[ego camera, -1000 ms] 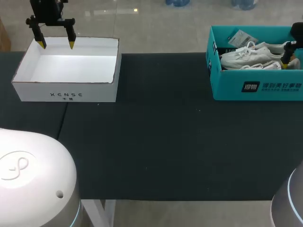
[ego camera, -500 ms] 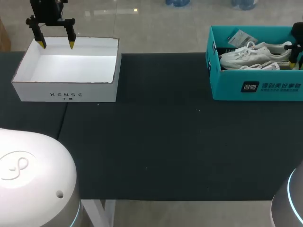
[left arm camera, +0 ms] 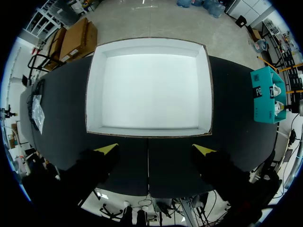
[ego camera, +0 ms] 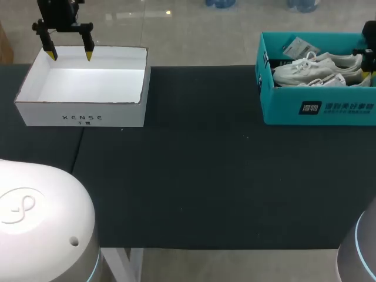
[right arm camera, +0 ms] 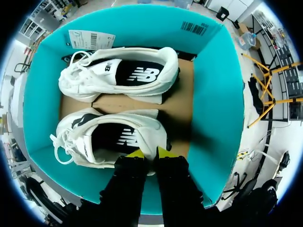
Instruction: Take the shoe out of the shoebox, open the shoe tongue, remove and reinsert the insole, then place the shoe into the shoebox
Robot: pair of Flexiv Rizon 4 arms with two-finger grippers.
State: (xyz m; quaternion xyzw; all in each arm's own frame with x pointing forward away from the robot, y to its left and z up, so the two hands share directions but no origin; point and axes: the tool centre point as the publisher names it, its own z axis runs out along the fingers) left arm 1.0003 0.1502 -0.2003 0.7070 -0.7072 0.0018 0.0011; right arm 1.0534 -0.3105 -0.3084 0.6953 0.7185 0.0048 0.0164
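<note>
Two white shoes lie side by side in the teal shoebox, which stands at the table's far right. My right gripper is inside the box, shut on the heel rim of the nearer white shoe, one yellow tip inside the heel and one outside. The other shoe lies beyond it, with a paper tag by its toe. In the head view the right arm shows only at the picture's edge, over the shoes. My left gripper hangs open above the near edge of a white box.
The empty white box stands at the table's far left, seen from above in the left wrist view ahead of the left gripper. Dark table mat stretches between the two boxes.
My right gripper's fingers have come together on the nearer shoe's heel, and the gripper has shifted a little to the right in the box. The left arm has not moved.
</note>
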